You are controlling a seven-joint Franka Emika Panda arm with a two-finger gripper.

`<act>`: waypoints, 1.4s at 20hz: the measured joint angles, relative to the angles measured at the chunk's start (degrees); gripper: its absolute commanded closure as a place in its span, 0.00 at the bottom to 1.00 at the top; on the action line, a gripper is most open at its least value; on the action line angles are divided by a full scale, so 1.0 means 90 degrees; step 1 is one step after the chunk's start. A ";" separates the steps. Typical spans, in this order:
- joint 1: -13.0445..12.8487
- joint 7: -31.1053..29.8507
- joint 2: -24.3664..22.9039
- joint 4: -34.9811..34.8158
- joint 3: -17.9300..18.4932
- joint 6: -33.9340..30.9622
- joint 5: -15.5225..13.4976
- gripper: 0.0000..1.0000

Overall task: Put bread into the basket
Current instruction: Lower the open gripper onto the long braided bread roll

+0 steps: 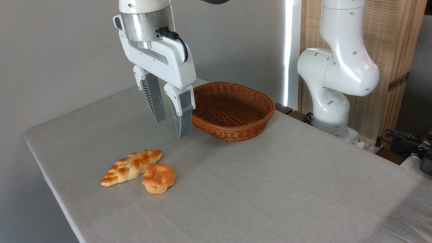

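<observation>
Camera view: white two-finger gripper (171, 129) hanging open above the table.
Long golden-brown braided bread (131, 167) is lying beside a small round bun (159, 178); oval reddish-brown wicker basket (236, 133) is sitting well apart.

Upper left of the frame, the gripper (170, 128) hangs above the table (287, 189), jaws parted and holding nothing. Lower left lies the bread (130, 167), touching a round bun (159, 178). The basket (249, 130) sits centre, just right of the fingers
</observation>
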 measured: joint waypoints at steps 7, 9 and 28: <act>0.0000 0.0000 0.0001 0.0000 -0.0002 -0.0001 -0.0020 0.00; 0.0000 0.0000 0.0001 0.0000 -0.0002 -0.0001 -0.0020 0.00; -0.0145 -0.1320 0.0428 -0.1569 -0.1134 0.3222 -0.0544 0.00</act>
